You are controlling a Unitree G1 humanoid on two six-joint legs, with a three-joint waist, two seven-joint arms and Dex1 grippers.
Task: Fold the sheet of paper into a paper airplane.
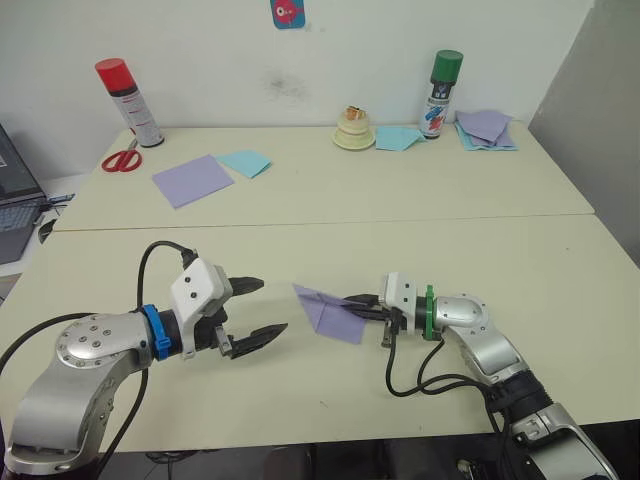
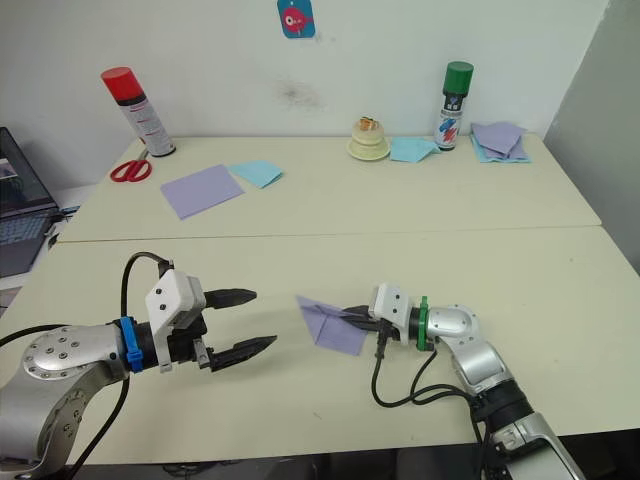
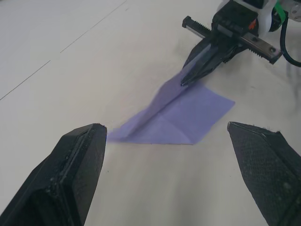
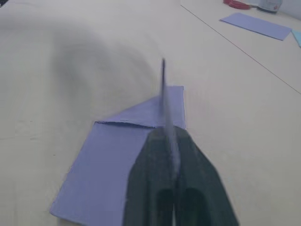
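The sheet of paper point(image 1: 330, 313) is lavender and folded into a pointed shape. One part lies flat on the near table and a creased ridge stands up from it. My right gripper point(image 1: 352, 303) is shut on that raised ridge from the right, and its fingers point(image 4: 155, 179) close over the paper point(image 4: 117, 155) in the right wrist view. My left gripper point(image 1: 272, 305) hovers just left of the paper's pointed tip. It is open and holds nothing. In the left wrist view the paper point(image 3: 178, 115) lies ahead of it, with the right gripper point(image 3: 188, 77) behind.
On the far table stand a red-capped spray can point(image 1: 130, 100), red scissors point(image 1: 120, 160), a smooth lavender square point(image 1: 192, 180), a pale blue sheet point(image 1: 245, 162), a small plate with a cake-like object point(image 1: 353, 128), a green-capped can point(image 1: 440, 92) and stacked sheets point(image 1: 487, 130). A laptop point(image 1: 15, 200) sits at the left.
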